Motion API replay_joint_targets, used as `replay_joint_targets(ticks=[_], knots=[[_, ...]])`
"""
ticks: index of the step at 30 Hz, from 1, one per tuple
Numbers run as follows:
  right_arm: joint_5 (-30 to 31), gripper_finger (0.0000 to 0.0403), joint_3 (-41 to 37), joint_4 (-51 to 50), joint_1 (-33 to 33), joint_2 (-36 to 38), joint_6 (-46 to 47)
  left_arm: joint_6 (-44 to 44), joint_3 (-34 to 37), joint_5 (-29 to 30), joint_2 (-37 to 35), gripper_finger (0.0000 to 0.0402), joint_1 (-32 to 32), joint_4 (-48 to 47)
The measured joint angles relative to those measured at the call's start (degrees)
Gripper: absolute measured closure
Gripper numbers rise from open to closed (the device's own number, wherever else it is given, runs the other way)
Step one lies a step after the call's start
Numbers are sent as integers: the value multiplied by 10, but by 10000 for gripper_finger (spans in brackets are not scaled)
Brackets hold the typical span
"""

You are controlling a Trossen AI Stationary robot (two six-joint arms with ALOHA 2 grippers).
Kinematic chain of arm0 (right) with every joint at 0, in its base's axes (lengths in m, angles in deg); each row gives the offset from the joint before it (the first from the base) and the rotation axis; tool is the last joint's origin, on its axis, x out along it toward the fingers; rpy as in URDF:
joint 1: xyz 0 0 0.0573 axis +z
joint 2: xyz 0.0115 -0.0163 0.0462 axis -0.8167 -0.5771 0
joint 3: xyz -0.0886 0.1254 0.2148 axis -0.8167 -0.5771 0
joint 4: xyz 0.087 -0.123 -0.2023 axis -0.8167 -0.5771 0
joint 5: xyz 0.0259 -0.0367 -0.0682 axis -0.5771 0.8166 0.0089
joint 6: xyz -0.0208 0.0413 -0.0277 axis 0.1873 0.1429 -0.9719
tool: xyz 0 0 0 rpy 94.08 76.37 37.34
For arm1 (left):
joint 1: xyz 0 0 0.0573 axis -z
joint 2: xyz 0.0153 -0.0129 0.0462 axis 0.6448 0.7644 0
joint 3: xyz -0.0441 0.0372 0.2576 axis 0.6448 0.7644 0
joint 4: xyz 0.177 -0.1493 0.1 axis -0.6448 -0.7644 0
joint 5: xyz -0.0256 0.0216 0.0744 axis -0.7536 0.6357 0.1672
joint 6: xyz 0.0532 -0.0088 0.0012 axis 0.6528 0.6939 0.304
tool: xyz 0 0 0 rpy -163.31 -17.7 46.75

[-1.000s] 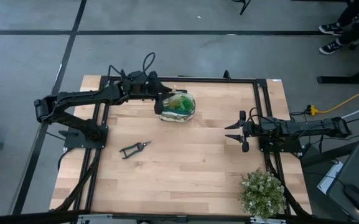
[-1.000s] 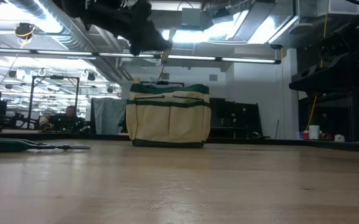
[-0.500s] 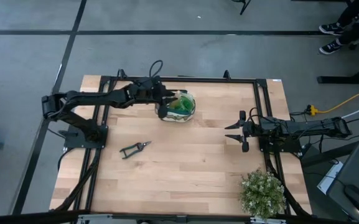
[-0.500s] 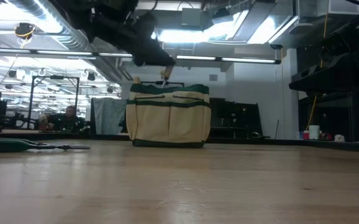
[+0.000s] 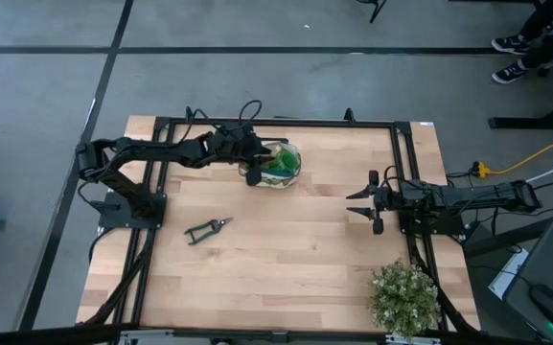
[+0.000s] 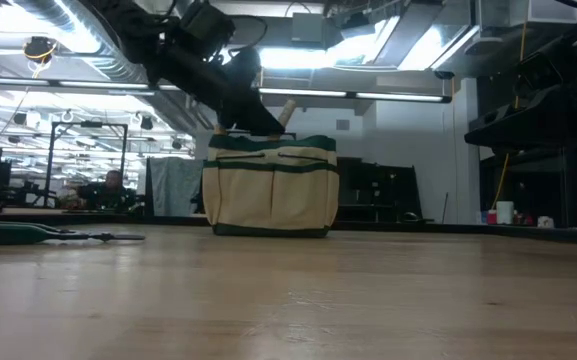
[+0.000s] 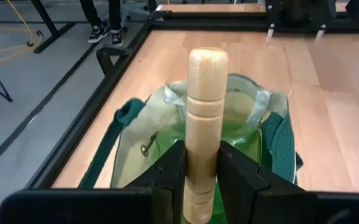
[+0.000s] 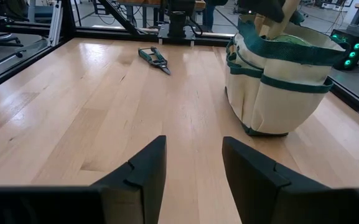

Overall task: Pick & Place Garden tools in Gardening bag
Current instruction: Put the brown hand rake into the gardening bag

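Note:
The cream gardening bag [image 5: 278, 165] with green trim stands at the table's far middle; it also shows in the low view [image 6: 271, 187]. Something translucent green [image 7: 235, 134] lies inside it. My left gripper [image 5: 253, 169] is over the bag's left rim, shut on a wood-handled tool [image 7: 205, 93]. The tool's metal end is hidden. The green-handled pruning shears [image 5: 207, 228] lie flat on the table, nearer and to the left. My right gripper [image 5: 362, 203] waits open at the table's right, low above the wood. My left gripper pinches the tool's wooden handle [image 7: 201, 163] between its two fingers, below the handle's middle. The fingers come slanting down from the table's left. The handle's rounded free end [image 6: 288, 108] sticks up slanting above the bag's rim; the part below the fingers is hidden.
A bushy potted plant [image 5: 405, 297] stands at the near right corner. A black frame rail [image 5: 257, 123] runs along the table's far edge and sides. Bare wood lies between the shears, the bag and my right gripper [image 8: 193, 174].
My left gripper has gone down, from high above the bag to its top rim, carrying the wood-handled tool. The tool's lower end has sunk behind the bag's rim.

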Motion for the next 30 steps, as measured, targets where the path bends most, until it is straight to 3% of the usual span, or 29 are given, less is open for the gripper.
replay_joint_targets(ticks=[11, 30], knots=[[0, 243, 0, 0, 0, 0, 0, 2, 0, 14, 0, 331, -1, -57], [0, 243, 0, 0, 0, 0, 0, 0, 0, 15, 0, 329, -1, -72]])
